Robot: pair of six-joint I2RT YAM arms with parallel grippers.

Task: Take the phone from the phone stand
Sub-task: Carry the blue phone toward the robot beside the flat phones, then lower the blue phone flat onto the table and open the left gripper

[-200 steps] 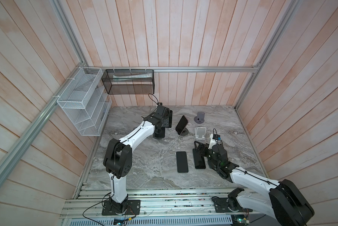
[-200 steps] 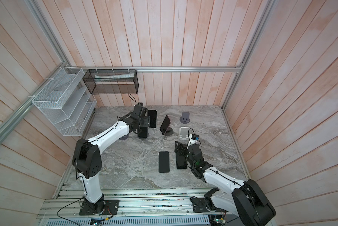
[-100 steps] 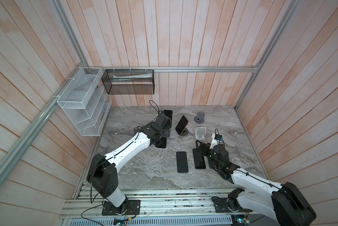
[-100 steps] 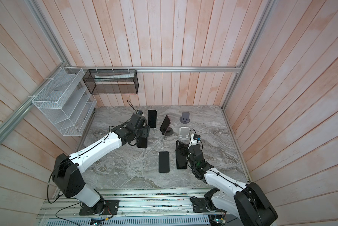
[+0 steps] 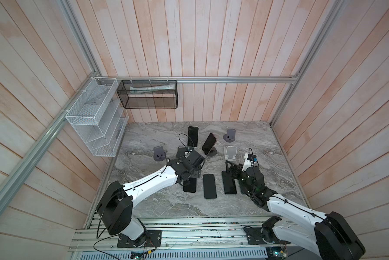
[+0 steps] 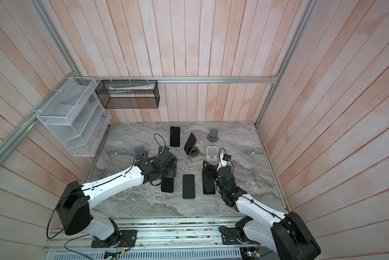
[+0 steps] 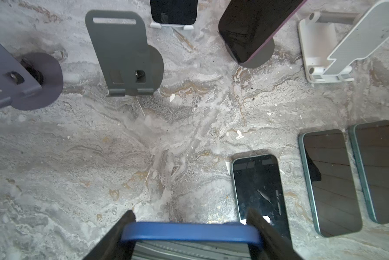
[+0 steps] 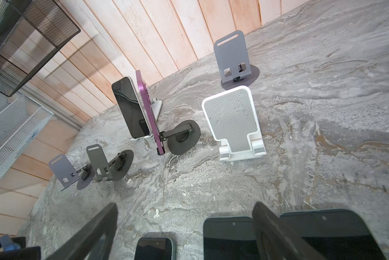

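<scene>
Left hand [image 7: 191, 216] is clamped on the blue-cased phone [image 7: 189, 232], one finger on each long side, with the blue rim spanning the gap between them in the left wrist view. In both top views this phone shows as a dark slab under the hand, low over the front left part of the table [image 5: 157, 202]. Whether it touches the marbled surface cannot be told. Behind the hand stands the dark grey phone stand [image 7: 119, 49], its cradle bare, and a lilac stand [image 5: 159, 153] is just to its left. Right of the held phone a flat phone [image 5: 209, 186] lies screen up, with a second flat phone [image 5: 229, 182] beside it.

Right hand [image 8: 185, 206] hangs above that second phone with its fingers wide apart, gripping nothing.

Further back, an upright phone [image 5: 193, 139] leans in a white holder near the rear wall. A purple phone [image 5: 209, 144] tilts on a round-based stand next to it. A white stand [image 5: 230, 153] and a grey stand [image 5: 230, 135] sit unloaded to the right.
</scene>
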